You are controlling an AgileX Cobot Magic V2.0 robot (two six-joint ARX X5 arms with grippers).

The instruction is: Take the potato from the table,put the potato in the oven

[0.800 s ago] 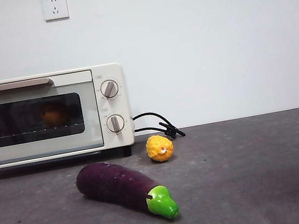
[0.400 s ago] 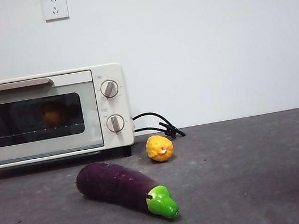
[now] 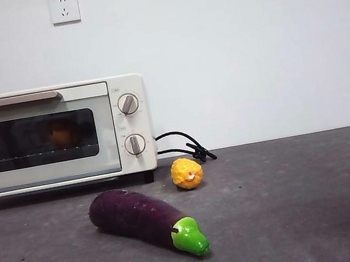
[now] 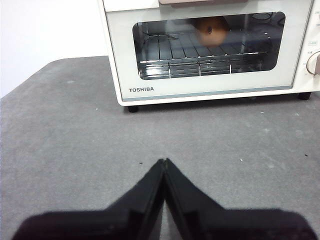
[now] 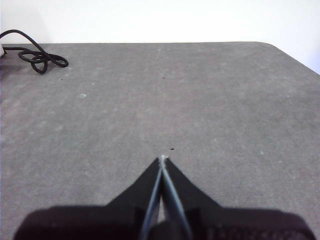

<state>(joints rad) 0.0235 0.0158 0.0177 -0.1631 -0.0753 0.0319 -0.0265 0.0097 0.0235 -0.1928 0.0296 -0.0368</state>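
The orange-brown potato [image 4: 210, 31] rests on the wire rack inside the cream-white Toshiba oven [image 3: 55, 135], dimly visible through the dark glass as the potato [image 3: 61, 133] in the front view. The oven door is closed. My left gripper [image 4: 164, 162] is shut with nothing in it, hovering over the grey table [image 4: 75, 150] a short way in front of the oven [image 4: 210, 50]. My right gripper [image 5: 162, 159] is shut and holds nothing, above bare table [image 5: 200, 100] well to the right of the oven. Neither arm shows in the front view.
A long purple eggplant [image 3: 143, 220] with a green cap lies in front of the oven. A small bumpy yellow fruit [image 3: 187, 173] sits beside the oven's right corner. The black cord [image 3: 184, 146] coils on the table behind it, the same cord [image 5: 37, 57] showing in the right wrist view.
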